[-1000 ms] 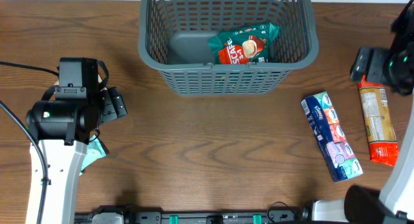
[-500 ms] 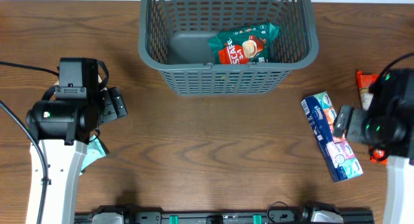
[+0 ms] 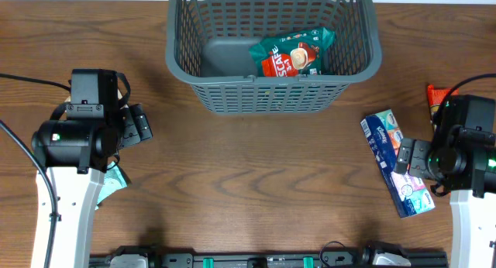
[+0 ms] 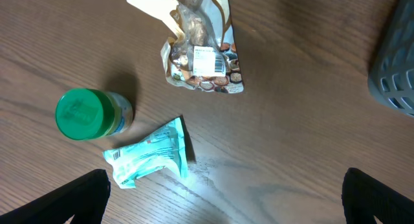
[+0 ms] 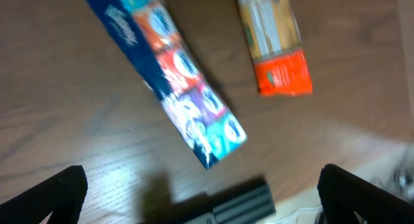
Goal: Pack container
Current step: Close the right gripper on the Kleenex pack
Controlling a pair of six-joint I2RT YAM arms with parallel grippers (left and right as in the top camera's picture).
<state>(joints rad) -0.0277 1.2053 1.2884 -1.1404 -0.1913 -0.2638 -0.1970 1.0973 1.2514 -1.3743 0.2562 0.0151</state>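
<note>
The container [image 3: 271, 80], a dark grey slotted basket, stands at the back centre with a red and green coffee packet [image 3: 293, 53] inside. My left gripper [image 4: 226, 201] is open over bare wood, just in front of a teal packet [image 4: 152, 153], a green-lidded jar [image 4: 81, 112] and a brown snack bag [image 4: 200, 52]. My right gripper [image 5: 204, 198] is open and empty above the table's front edge. A long blue tissue pack [image 5: 171, 68] and an orange-ended packet [image 5: 272, 39] lie beyond it.
The basket's corner [image 4: 394, 75] shows at the right of the left wrist view. A black rail [image 5: 239, 201] runs along the table's front edge under the right gripper. In the overhead view the right arm [image 3: 457, 156] covers most of the orange-ended packet.
The right arm has swung from the far right back toward the front edge, now beside the tissue pack's near end. The left arm has stayed still.
</note>
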